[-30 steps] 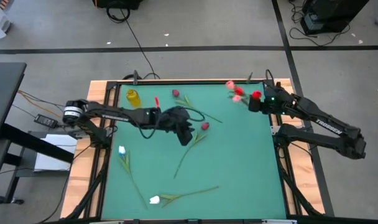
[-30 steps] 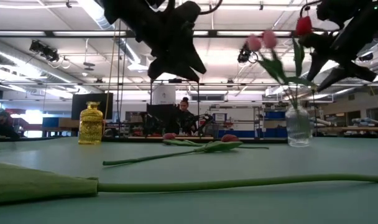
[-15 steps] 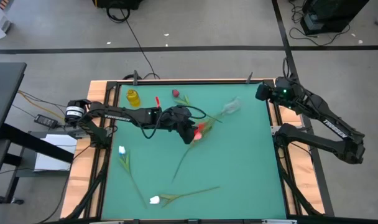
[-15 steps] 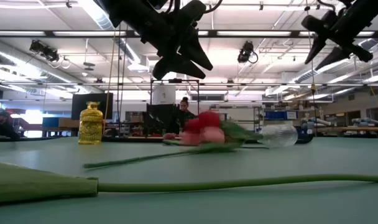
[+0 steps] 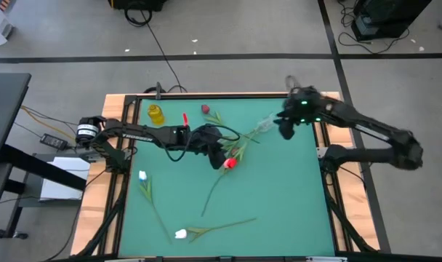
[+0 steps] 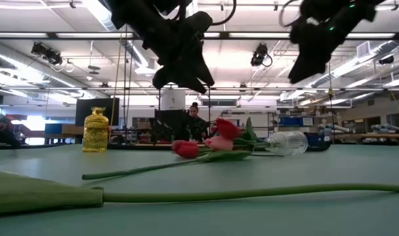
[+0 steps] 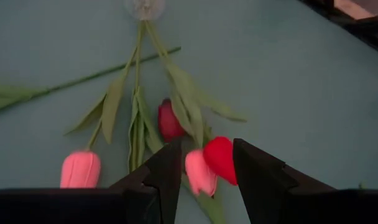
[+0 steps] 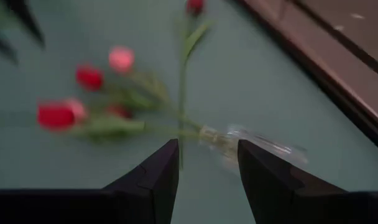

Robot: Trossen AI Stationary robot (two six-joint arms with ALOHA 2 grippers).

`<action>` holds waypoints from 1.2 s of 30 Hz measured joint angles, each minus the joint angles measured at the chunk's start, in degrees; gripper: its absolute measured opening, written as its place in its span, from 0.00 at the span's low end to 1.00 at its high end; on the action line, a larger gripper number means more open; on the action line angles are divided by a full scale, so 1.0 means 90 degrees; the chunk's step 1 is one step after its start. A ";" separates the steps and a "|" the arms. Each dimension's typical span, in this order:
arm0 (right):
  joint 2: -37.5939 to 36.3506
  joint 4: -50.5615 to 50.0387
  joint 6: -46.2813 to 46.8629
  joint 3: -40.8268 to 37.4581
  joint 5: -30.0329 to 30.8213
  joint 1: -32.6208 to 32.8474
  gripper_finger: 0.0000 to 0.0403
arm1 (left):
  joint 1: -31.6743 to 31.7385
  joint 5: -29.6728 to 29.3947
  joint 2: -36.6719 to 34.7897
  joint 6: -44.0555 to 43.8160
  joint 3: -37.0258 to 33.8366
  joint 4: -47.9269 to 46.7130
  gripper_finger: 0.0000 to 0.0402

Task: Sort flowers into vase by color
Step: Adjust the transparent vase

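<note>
You've got a matt green cloth-like worktop [image 5: 279, 189], wood rim [image 5: 112, 182], clear glossy glass vase [image 6: 288, 141], yellow glossy bottle [image 6: 96, 131].

Green mat [image 5: 279, 189] in wood frame [image 5: 115, 98]; black cable [image 5: 159, 45] on grey floor; person [image 6: 195, 118] beyond table; ceiling lights [image 6: 101, 16] overhead

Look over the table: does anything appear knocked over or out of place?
Yes. The clear glass vase lies on its side on the green mat near the right gripper, its tulips sprawled across the mat instead of standing upright. The yellow vase stands upright.
</note>
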 joint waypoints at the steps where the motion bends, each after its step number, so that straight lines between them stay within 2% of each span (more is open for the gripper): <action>1: 0.0303 -0.0040 -0.0357 0.0093 0.0005 0.0114 0.43 | 0.0000 0.0000 -0.0002 -0.0095 0.0001 -0.0108 0.37; 5: 0.1419 -0.0352 -0.1904 0.0519 0.0108 0.0532 0.43 | -0.0034 0.0000 -0.0002 -0.0297 0.0002 -0.0859 0.37; 9: 0.2281 -0.0390 -0.3045 0.0995 0.0517 0.0876 0.43 | -0.0102 0.0000 -0.0002 -0.0348 0.0002 -0.1596 0.37; 15: 0.3395 -0.0389 -0.4700 0.1345 0.0924 0.1017 0.47 | -0.0221 0.0000 -0.0002 -0.0370 0.0002 -0.1828 0.37; 24: 0.4361 -0.0328 -0.5217 0.1371 0.1629 0.1013 0.72 | -0.0219 0.0000 0.0017 -0.0377 0.0002 -0.1859 0.37; 27: 0.4562 -0.0184 -0.5328 0.1371 0.1700 0.1000 0.77 | -0.0210 0.0001 0.0019 -0.0464 0.0002 -0.1857 0.37; 31: 0.4845 0.0211 -0.5431 0.1371 0.1819 0.0927 0.76 | -0.0136 0.0002 0.0022 -0.0481 0.0002 -0.1854 0.37; 36: 0.5059 0.0381 -0.5429 0.1371 0.1883 0.0781 0.64 | -0.0061 -0.0001 0.0022 -0.0535 0.0002 -0.1850 0.37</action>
